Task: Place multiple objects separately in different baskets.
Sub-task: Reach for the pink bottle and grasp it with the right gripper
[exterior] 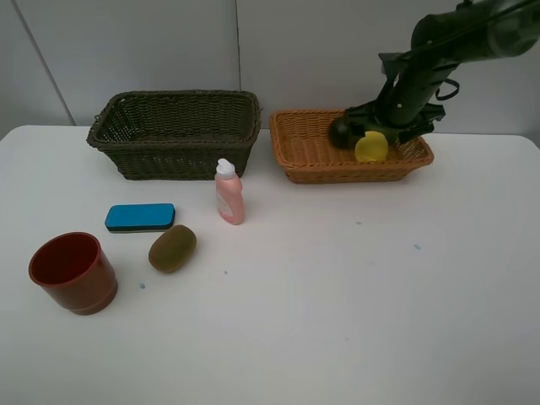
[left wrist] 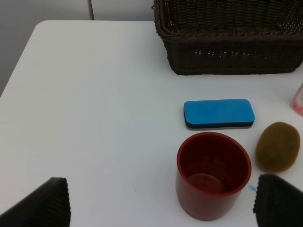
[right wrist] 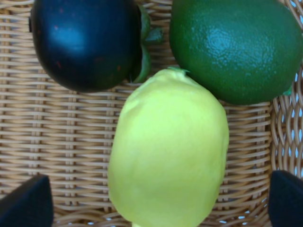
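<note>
My right gripper (exterior: 381, 135) (right wrist: 158, 201) is open and hangs low inside the orange-tan basket (exterior: 308, 152) (right wrist: 57, 142). A yellow lemon (exterior: 371, 148) (right wrist: 168, 151) lies on the basket floor between its spread fingers, which do not touch it. A dark mangosteen (exterior: 341, 132) (right wrist: 85, 42) and a green lime (right wrist: 236, 47) lie beside the lemon. My left gripper (left wrist: 161, 201) is open above the table. The red-brown cup (exterior: 73, 272) (left wrist: 213, 172) stands just ahead of it. Further on are the blue eraser (exterior: 140, 217) (left wrist: 218, 113), the kiwi (exterior: 173, 248) (left wrist: 277, 145) and the pink bottle (exterior: 229, 192).
The dark olive-green basket (exterior: 173, 135) (left wrist: 227, 38) stands at the back left, beside the orange-tan one, and nothing shows inside it. The white table (exterior: 337, 304) runs wide in front. A grey wall stands behind the baskets.
</note>
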Action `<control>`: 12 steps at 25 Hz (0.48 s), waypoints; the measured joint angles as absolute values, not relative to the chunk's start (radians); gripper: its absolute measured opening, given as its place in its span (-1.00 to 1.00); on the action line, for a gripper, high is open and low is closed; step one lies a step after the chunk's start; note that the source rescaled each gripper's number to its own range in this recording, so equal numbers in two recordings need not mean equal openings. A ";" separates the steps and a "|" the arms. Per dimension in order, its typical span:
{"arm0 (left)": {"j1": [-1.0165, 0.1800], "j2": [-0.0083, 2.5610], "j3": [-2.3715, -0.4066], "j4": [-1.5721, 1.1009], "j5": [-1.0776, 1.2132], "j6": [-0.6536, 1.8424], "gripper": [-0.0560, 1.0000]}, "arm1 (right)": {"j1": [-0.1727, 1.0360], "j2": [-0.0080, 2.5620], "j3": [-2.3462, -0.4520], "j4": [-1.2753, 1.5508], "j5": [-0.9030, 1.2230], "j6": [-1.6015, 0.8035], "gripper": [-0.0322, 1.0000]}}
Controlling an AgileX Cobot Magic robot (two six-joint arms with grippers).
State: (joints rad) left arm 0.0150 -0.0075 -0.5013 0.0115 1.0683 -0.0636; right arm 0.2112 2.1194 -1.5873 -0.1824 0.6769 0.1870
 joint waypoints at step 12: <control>0.015 -0.007 -0.501 0.012 1.068 -0.064 1.00 | 0.246 2.097 -1.587 -0.183 0.706 0.187 0.99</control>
State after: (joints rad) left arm 0.0150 -0.0075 -0.5013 0.0115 1.0683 -0.0636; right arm 0.2462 2.0969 -1.5873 -0.1829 0.7064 0.1870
